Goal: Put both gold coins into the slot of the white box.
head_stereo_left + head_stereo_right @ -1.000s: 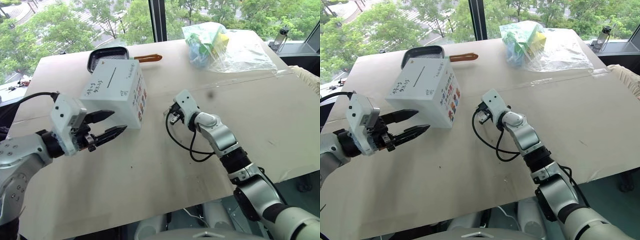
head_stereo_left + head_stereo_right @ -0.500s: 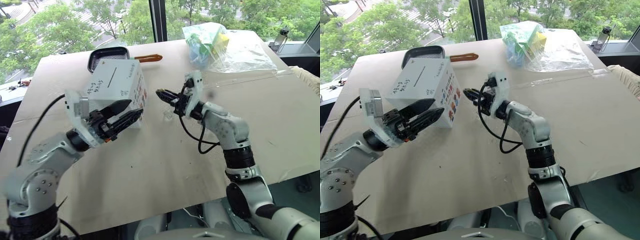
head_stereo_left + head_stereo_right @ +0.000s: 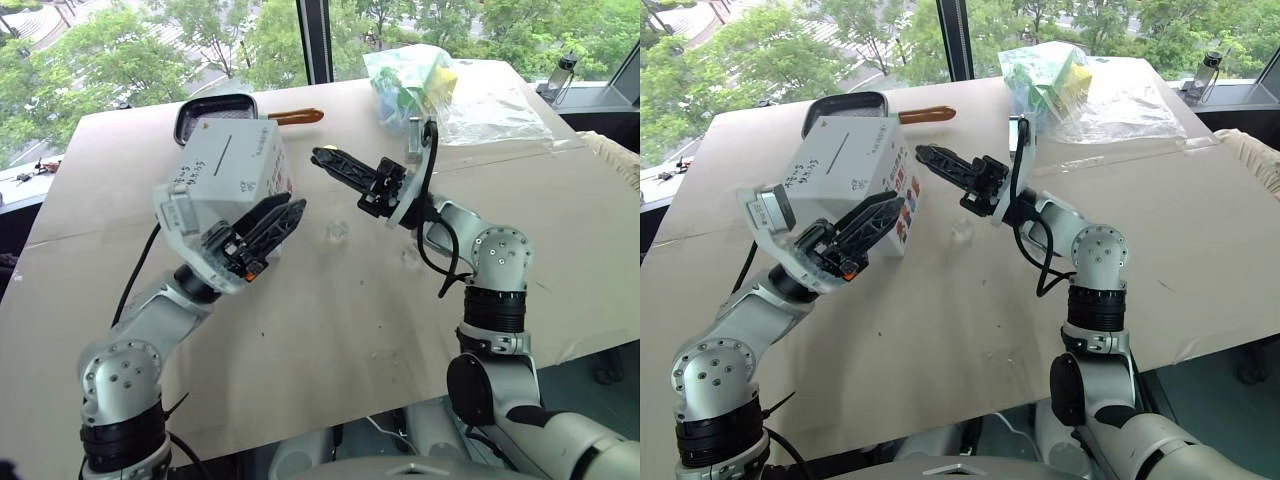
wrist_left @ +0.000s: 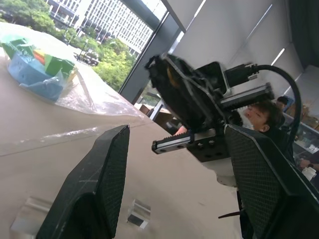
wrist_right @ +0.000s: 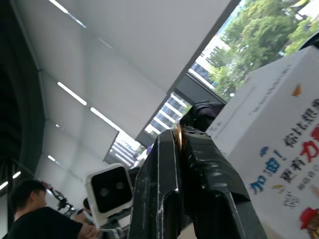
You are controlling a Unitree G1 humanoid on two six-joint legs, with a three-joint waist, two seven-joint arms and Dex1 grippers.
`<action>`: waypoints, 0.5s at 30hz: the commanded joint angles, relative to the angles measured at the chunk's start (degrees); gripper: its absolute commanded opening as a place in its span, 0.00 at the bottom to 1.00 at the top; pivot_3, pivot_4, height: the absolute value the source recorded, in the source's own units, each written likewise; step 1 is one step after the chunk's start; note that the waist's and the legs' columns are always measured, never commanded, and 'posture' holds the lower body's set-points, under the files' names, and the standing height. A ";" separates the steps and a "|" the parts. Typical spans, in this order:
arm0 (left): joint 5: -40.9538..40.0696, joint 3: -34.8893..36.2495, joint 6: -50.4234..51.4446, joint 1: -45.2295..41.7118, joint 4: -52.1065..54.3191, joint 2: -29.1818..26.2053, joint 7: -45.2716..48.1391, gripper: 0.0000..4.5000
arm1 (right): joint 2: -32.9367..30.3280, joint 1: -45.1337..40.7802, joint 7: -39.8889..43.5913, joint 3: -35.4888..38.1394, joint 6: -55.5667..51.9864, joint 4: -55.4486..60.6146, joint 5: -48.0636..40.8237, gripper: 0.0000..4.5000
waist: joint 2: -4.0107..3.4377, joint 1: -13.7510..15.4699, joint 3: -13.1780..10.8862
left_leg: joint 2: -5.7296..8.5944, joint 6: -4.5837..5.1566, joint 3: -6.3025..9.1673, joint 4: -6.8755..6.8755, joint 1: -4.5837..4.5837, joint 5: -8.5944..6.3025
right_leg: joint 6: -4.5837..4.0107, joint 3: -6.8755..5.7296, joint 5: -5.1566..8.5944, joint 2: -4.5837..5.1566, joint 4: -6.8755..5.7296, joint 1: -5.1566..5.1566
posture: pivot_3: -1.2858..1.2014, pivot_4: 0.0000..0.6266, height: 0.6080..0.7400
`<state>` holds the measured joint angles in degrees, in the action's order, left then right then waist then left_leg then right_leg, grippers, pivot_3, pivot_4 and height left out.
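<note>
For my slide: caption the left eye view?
Right gripper shut, raised beside the white box; left gripper open.

Both arms are silver-grey metal with round joint housings and black bands near the wrists. Each tool, left (image 3: 272,225) and right (image 3: 335,163), has two black ridged fingers on a white camera block, fed by a looping black cable.

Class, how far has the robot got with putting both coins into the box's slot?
Done: one coin sits pinched in the shut right gripper, raised beside the box. In hand: carrying it to the slot. Left: dropping it in, then the second coin.
</note>
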<state>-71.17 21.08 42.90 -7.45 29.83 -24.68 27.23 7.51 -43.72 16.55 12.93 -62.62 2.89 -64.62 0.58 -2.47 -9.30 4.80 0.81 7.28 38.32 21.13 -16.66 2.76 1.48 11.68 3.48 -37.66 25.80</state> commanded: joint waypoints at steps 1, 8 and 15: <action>-1.65 -0.10 -1.77 -0.49 0.57 -0.28 0.65 0.69 | 0.71 -0.22 1.33 -1.77 -0.54 3.65 -4.85 0.01 | 0.01 0.07 0.00 | 0.01 0.00 0.00 0.01 0.00 0.00 | 0.00 0.00 0.00 0.01 0.00 -0.02 | 0.52 0.24 0.85; -3.51 -0.92 -2.59 -0.67 0.81 -0.47 2.06 0.11 | -1.13 1.03 2.27 -4.66 0.06 5.12 -5.93 0.00 | 0.00 0.06 0.00 | 0.01 0.00 0.01 0.01 0.00 0.00 | 0.00 -0.02 0.00 0.01 0.01 -0.02 | 0.52 0.24 0.85; -3.72 -0.21 -3.99 0.02 1.20 -1.39 3.21 0.01 | -8.19 2.05 10.00 -11.56 7.62 7.38 4.88 0.00 | 0.00 0.10 0.00 | 0.01 0.00 0.00 0.01 0.00 0.00 | 0.00 -0.03 0.00 0.01 0.02 -0.03 | 0.52 0.24 0.85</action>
<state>-74.02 19.67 40.48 -7.59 29.63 -25.17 29.34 1.06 -41.58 22.63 3.05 -58.61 7.31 -63.20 0.59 -2.37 -9.30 4.82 0.82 7.27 38.33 21.13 -16.66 2.77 1.44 11.69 3.48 -37.63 25.77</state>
